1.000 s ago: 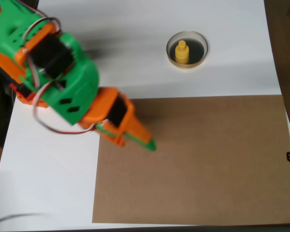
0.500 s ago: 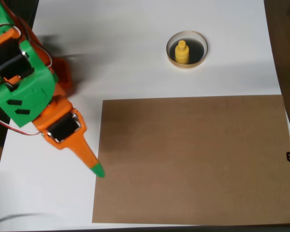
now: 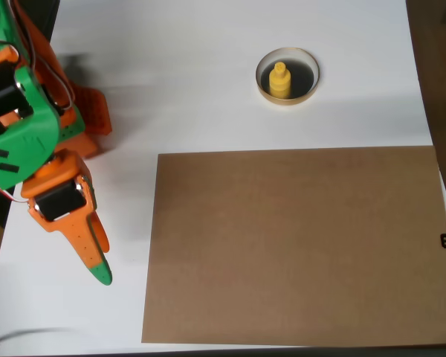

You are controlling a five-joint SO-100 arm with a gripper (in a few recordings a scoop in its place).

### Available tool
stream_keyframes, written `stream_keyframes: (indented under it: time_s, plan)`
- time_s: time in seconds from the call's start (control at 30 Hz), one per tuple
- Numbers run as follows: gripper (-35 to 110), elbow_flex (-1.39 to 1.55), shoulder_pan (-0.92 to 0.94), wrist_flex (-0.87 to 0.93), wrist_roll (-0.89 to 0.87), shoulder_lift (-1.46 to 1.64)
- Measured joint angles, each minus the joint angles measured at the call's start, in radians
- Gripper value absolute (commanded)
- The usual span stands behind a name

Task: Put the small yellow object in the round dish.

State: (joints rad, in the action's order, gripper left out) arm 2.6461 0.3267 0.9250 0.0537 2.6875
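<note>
In the overhead view the small yellow object stands upright inside the round dish, which has a tan rim and a dark inside and sits on the white surface at the upper middle right. My green and orange gripper is far away at the lower left, pointing down over the white surface. Its fingers are part open, one overlapping the other from above, orange with a green tip, and nothing is held between them.
A large brown cardboard sheet covers the lower middle and right of the white table. The arm's orange base stands at the left edge. A dark strip runs down the right side beyond the table.
The arm has swung left and to the front, from over the cardboard's upper left corner to the white area at the lower left. The yellow object and dish have not moved.
</note>
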Motion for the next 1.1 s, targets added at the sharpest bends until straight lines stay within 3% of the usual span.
stream_keyframes:
  time_s: [0.37,0.73,1.1]
  plan:
    - [24,0.202,-0.009,-0.002,0.012,0.295]
    - [0,0.281,0.002,0.081,0.018,0.545]
    - [0,0.314,0.015,0.078,0.028,0.557]
